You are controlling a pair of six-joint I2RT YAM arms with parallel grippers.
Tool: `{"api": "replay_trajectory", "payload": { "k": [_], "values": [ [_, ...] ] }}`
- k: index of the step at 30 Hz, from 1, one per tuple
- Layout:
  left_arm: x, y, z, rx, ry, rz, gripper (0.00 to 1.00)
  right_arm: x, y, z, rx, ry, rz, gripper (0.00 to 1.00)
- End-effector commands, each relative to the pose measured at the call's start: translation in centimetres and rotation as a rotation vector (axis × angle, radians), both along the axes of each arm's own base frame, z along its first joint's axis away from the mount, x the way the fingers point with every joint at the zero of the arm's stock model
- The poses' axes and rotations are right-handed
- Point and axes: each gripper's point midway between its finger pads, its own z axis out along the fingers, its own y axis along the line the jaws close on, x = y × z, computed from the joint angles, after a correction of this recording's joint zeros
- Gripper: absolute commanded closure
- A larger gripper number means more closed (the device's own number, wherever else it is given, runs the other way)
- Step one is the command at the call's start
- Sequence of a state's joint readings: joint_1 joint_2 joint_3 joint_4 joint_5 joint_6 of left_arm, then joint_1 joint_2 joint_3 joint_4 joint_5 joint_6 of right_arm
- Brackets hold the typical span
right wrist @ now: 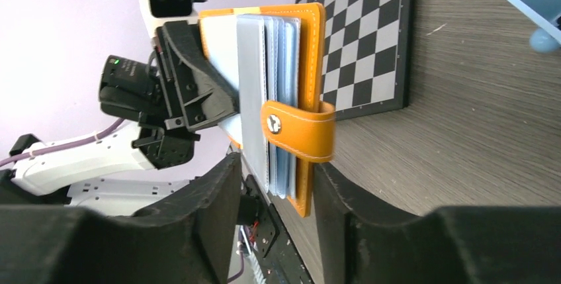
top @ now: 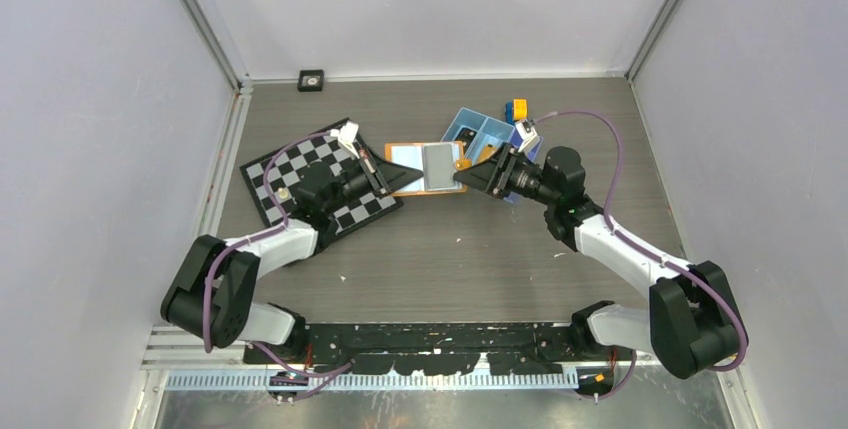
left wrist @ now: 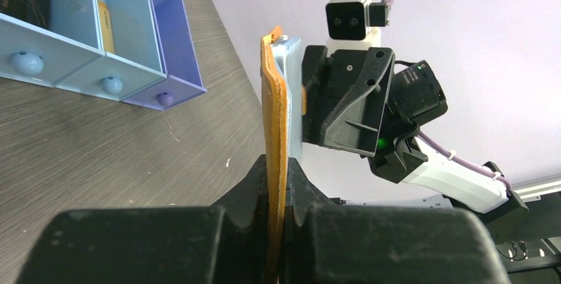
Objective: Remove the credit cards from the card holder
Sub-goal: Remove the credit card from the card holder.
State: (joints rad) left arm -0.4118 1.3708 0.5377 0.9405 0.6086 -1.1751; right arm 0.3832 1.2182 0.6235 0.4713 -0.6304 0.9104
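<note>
Your left gripper [left wrist: 276, 175] clamps the card holder [right wrist: 312, 52] by one edge. Your right gripper [right wrist: 276, 181] straddles its tab [right wrist: 298, 128] end, grip unclear. You can't make out cards in the sleeves [right wrist: 264, 65].

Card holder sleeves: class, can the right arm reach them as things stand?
Likely yes: the right gripper closes around the card holder's sleeves and tabbed cover, while the left gripper clamps the opposite edge; nothing intervenes.

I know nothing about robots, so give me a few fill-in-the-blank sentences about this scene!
1. The left gripper clamps a card holder coloured ____.
2. The mat beneath the left arm has a black-and-white ____ pattern.
3. The blue tray has ____ compartments.
Missing words: orange, checkerboard, two.
</note>
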Motion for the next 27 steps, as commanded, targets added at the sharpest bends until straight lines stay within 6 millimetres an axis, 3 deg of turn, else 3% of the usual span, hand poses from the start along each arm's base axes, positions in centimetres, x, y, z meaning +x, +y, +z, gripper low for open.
{"api": "replay_trajectory", "payload": {
  "k": [1, 5, 11, 27],
  "values": [
    [0.0, -0.2, 1.5, -0.049, -0.057, -0.024, 1.0, -1.2, 0.5, 3.1, 0.096, -0.109, 0.065, 0.56],
    [0.2, -0.4, 1.3, -0.053, -0.05, -0.028, 1.0, -1.6, 0.3, 3.8, 0.104, -0.134, 0.06, 0.68],
    [0.1, -0.3, 1.4, -0.049, -0.059, -0.029, 1.0, -1.6, 0.4, 3.8, 0.113, -0.132, 0.073, 0.78],
    [-0.1, -0.3, 1.6, -0.048, -0.068, -0.034, 1.0, -0.3, 0.2, 1.6, 0.007, -0.069, 0.023, 0.91]
  ]
}}
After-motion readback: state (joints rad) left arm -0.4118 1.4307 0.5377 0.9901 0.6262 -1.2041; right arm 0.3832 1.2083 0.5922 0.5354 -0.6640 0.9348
